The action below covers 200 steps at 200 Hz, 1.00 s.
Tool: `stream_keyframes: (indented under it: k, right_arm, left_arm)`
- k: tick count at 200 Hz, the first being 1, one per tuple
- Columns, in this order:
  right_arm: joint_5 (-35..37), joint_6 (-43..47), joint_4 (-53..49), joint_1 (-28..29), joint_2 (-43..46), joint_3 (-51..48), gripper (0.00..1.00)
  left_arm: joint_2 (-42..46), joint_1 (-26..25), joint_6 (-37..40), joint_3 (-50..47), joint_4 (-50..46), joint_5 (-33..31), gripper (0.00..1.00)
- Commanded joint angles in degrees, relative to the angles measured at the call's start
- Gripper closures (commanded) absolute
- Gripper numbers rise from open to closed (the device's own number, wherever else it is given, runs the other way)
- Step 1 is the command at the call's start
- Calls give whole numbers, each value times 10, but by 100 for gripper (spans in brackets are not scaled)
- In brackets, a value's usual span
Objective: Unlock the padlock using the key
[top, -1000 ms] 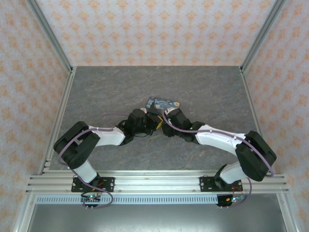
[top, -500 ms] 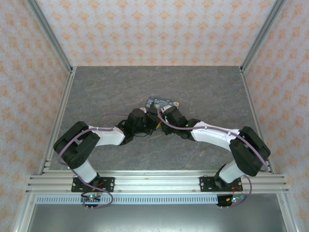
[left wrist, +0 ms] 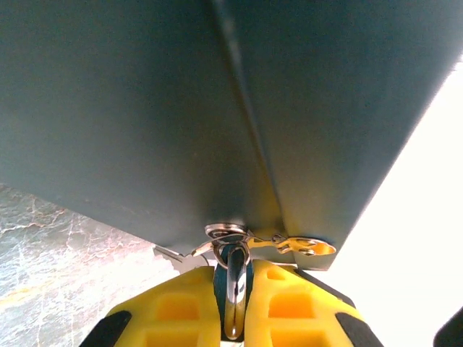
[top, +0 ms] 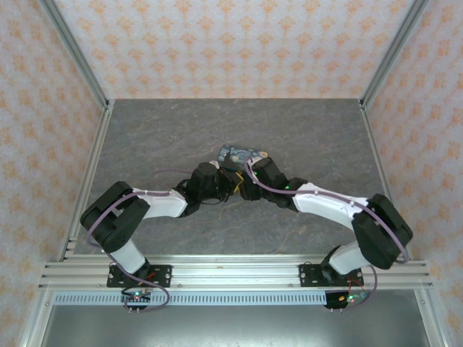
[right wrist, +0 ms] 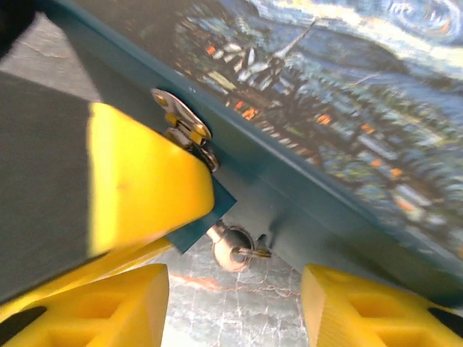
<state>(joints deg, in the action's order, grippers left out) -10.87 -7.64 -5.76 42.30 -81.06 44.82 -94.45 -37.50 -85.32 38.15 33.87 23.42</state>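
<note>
Arms (top: 163, 204) white, blk joints (top: 380, 231), purple cables (top: 170, 172), yellow end effector fingers (right wrist: 362, 311).

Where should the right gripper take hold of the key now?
Pinch the key by its round silvery head, the part jutting clear below the padlock that the left gripper clamps. Come straight on with the open right gripper, one finger each side; the blade looks hidden.

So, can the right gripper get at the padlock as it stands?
Probably only partly. The right gripper is open and faces it, but the left gripper is shut on the padlock, and its finger covers all but one teal corner.
</note>
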Motion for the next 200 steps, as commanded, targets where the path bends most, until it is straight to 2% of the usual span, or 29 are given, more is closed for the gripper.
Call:
stream_keyframes:
  k: [1,24,55,95,111,141,154,175,200]
  right_arm:
    - [-33,-78,45,-10,67,-52,45]
    - [-49,-169,104,-16,108,-107,38]
    - [-65,-283,193,-16,112,-155,36]
    - [-51,-353,267,-15,82,-186,36]
    - [-39,-361,274,-15,68,-186,36]
    - [-3,-366,285,-19,45,-185,36]
    - [5,-368,286,-25,33,-178,36]
    - [5,-366,295,-39,13,-165,36]
    - [-7,-356,294,-61,-17,-130,36]
  left_arm:
    - [-11,-6,22,-4,7,5,100]
    - [-26,-9,27,-11,14,4,100]
    - [-46,-21,44,-11,9,-1,100]
    - [-67,-30,46,-22,28,-6,99]
    - [-64,-30,49,-29,27,-11,87]
    - [-30,-30,65,-40,-7,-26,50]
    - [-12,-27,72,-46,-21,-33,38]
    - [18,-22,78,-56,-43,-41,27]
    - [58,-11,93,-60,-82,-50,20]
